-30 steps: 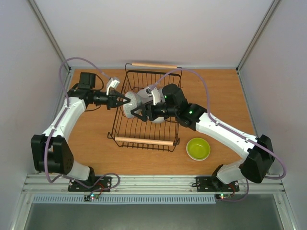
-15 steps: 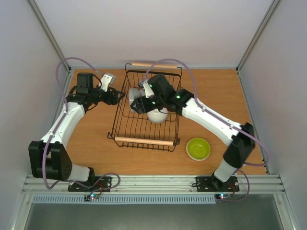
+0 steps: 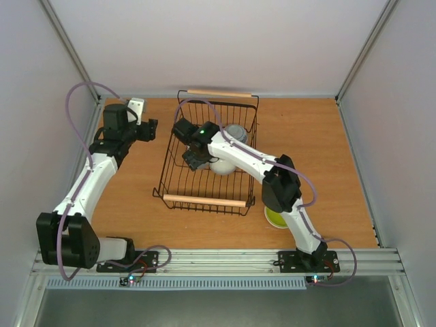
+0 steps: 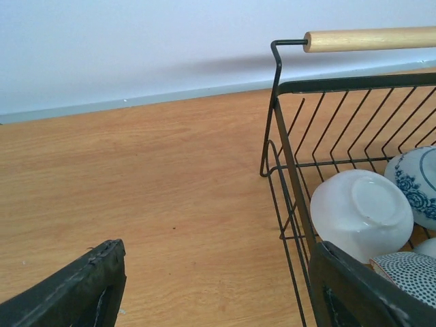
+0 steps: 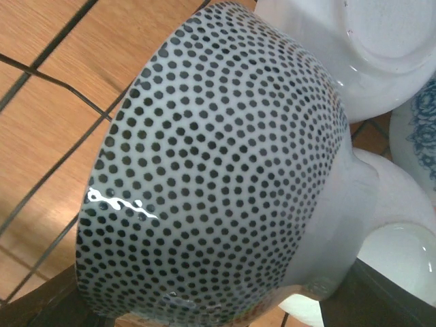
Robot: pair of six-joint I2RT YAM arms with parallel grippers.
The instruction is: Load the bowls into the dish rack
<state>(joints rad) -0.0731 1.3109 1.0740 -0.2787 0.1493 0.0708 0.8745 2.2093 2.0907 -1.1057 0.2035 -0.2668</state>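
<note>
- Left gripper (image 4: 218, 246): jaws spread wide, nothing between them. It is held over the table (image 3: 129, 197), to the left of the dish rack (image 3: 204, 201) and apart from it.
- Dish rack: black wire with wooden handles, set mid-table.
- Right gripper (image 3: 193, 158): placed inside the rack's left part, fingers closed around the grey dotted bowl (image 5: 218, 170), which is tilted on its side.
- White bowl (image 4: 354, 211), blue-patterned bowl (image 4: 417, 184): lodged in the rack, close beside the dotted one.
- Yellow-green bowl (image 3: 272, 218): set on the table just right of the rack's near corner, partly hidden by the right arm.
</note>
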